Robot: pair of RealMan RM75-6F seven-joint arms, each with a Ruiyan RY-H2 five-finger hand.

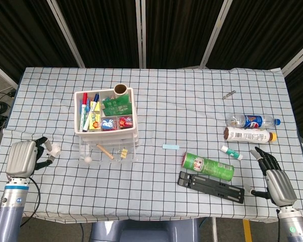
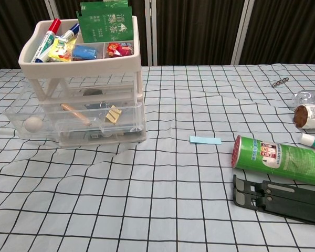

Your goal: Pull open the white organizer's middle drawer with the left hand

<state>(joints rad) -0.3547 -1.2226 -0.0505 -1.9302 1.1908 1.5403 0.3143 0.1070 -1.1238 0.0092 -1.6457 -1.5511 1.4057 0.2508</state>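
The white organizer (image 1: 107, 132) stands left of centre on the checked cloth, its top tray filled with markers and packets. Its clear middle drawer (image 1: 111, 159) sticks out toward me, holding a white ball, a wooden stick and clips. The chest view shows the same organizer (image 2: 79, 62) with the drawer (image 2: 47, 131) pulled out. My left hand (image 1: 23, 157) hovers near the table's left edge, well left of the drawer, holding nothing, its fingers loosely apart. My right hand (image 1: 275, 180) hovers at the front right, fingers spread, empty. Neither hand shows in the chest view.
A green can (image 1: 207, 167) lies above a black folding stand (image 1: 211, 186) right of centre. Two bottles (image 1: 252, 121) (image 1: 246, 135) and a small tube (image 1: 231, 152) lie at the right. A pale blue slip (image 1: 170, 146) lies mid-table, and a small chain (image 1: 229, 94) further back.
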